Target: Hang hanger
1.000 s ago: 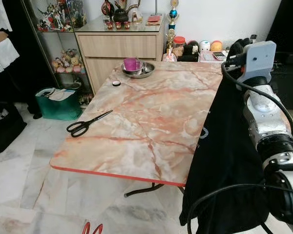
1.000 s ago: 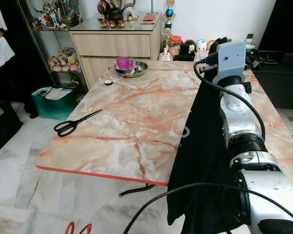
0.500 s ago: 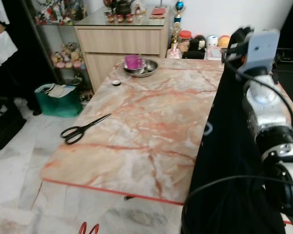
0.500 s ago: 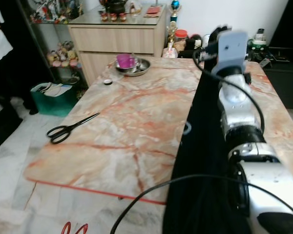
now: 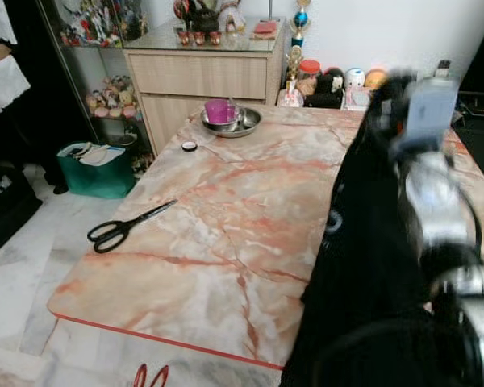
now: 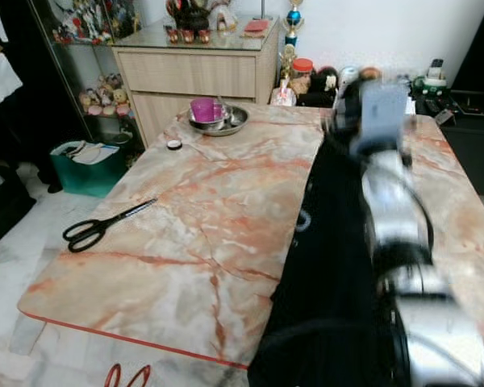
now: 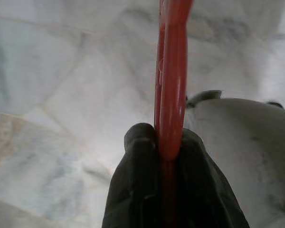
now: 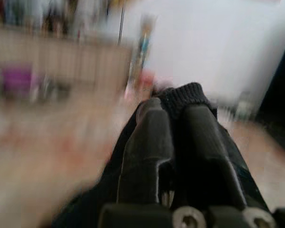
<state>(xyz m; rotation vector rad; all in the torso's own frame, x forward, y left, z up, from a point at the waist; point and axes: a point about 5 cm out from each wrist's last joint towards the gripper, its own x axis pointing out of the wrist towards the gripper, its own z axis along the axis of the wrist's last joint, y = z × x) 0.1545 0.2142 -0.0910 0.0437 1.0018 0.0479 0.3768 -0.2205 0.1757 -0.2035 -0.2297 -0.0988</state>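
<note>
Left eye view: the marble-patterned table with a red edge (image 5: 226, 234) fills the centre of the frame. Black-handled scissors (image 5: 123, 226) lie at its left edge. A metal dish holding a purple cup (image 5: 230, 118) sits at the upper centre, with a small round black-rimmed lid (image 5: 189, 146) just left of it. A black garment (image 5: 363, 266) hangs down the right side of the frame, draped from the raised right arm, which is blurred. The red plastic hanger (image 5: 150, 376) shows as two tips at the bottom edge, left of centre. A green bin (image 5: 97, 171) stands on the floor at the left.

Right eye view: same layout; the wooden drawer cabinet (image 6: 195, 76) sits at the upper centre behind the table.

Left wrist view: the left gripper (image 7: 167, 145) is clamped tight on the hanger's red bar, which runs up out of frame over pale marble floor.

Right wrist view: the right gripper (image 8: 173, 114) is closed on the garment's ribbed collar; the background is blurred.
</note>
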